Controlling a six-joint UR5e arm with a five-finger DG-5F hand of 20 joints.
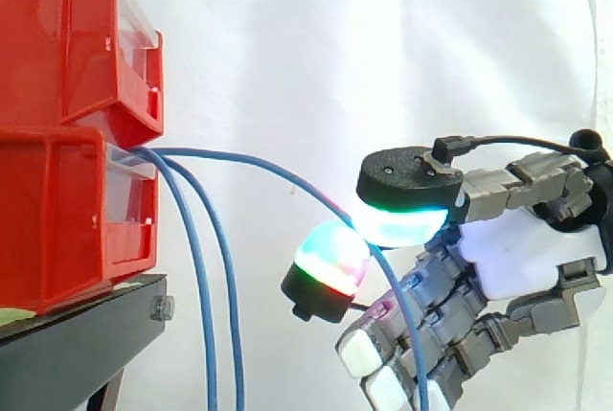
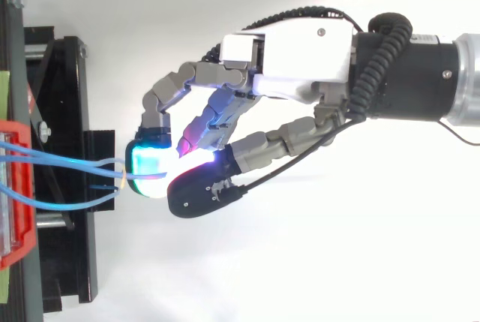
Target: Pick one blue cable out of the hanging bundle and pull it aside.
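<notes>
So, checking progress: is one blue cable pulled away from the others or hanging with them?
Pulled away: one blue cable slants over to the hand, pinched between its pads; the other two cables hang straight down.

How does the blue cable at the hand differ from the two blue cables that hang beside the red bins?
The pulled cable runs sideways from the red bins to the hand; the hanging cables curve down beside the bins. The pulled cable is pinched between glowing fingertips and bends downward there; nothing touches the hanging cables. All three are thin, blue and come out between the bins.
</notes>
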